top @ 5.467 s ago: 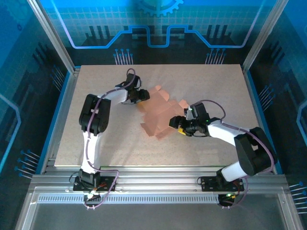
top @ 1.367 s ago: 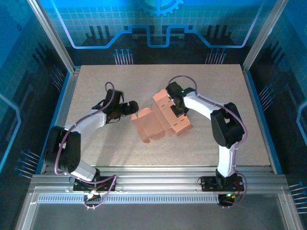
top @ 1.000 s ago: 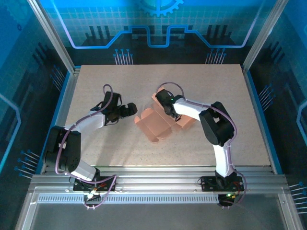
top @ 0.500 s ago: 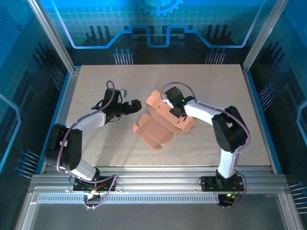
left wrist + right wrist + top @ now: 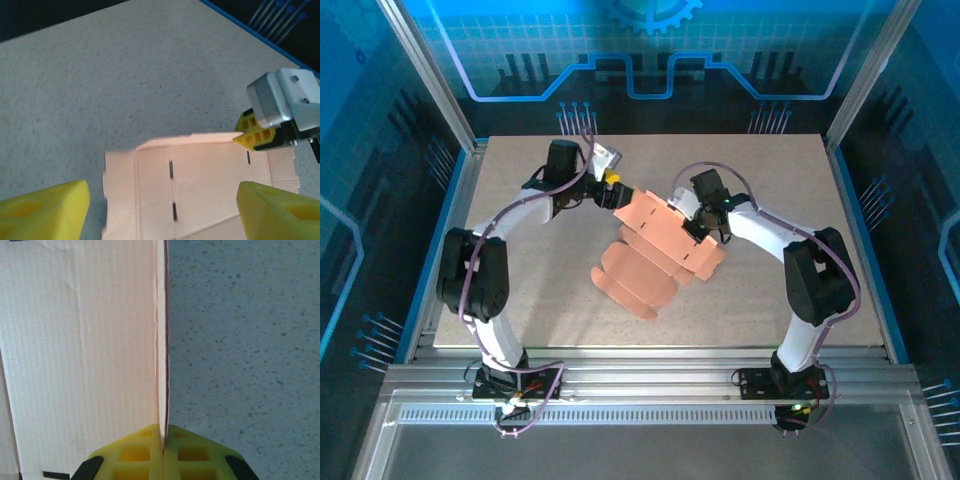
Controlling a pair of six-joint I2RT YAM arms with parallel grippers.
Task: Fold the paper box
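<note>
On the speckled tabletop (image 5: 520, 290) the half-folded box (image 5: 655, 250) lies near the middle, the right gripper (image 5: 163, 440) pinching the box's raised edge, while the left gripper (image 5: 614, 188), jaws spread, has just swung to the box's far-left corner, seemingly ready to fold there.

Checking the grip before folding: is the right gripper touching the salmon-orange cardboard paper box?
Touching. In the right wrist view the right gripper is shut on the thin edge of the salmon-orange cardboard paper box.
</note>
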